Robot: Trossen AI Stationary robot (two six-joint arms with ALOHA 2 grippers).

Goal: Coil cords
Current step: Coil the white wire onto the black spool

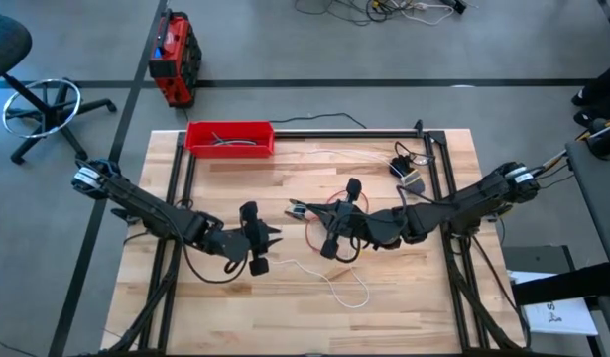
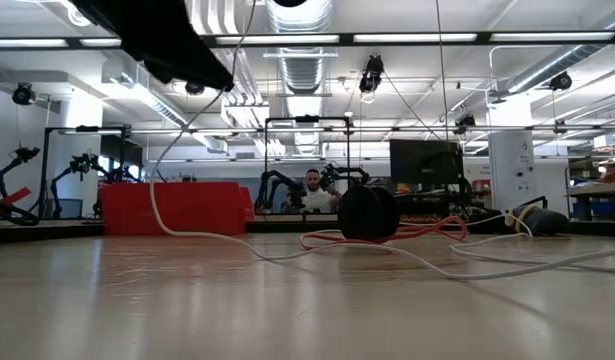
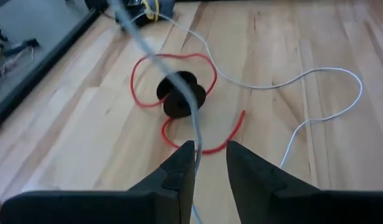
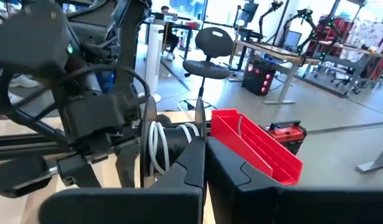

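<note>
Fingers of your left gripper (image 3: 210, 148) stand a narrow gap apart, and the white cord (image 3: 316, 71) runs through that gap, hugging the inner face of one finger. You cannot tell whether it is pinched there or only draped. In the low view the same cord rises off the table (image 3: 85, 124) to this gripper overhead. Ahead of these jaws the rest of the cord lies slack on the wood in a wide open bend, off to one side.

Straight ahead of the left jaws, a little way off, the red cord (image 3: 141, 68) lies in a loose loop. A black disc-shaped piece (image 3: 179, 99) sits on the table inside that loop. One free red end curls away from the jaws, just ahead of them.

Your right gripper (image 4: 205, 149) has its fingers closed on the rim of one disc of a black spool. The spool (image 4: 169, 146) has turns of white cord wound between its two discs. The red tray (image 4: 253, 146) lies farther out, past these jaws.
</note>
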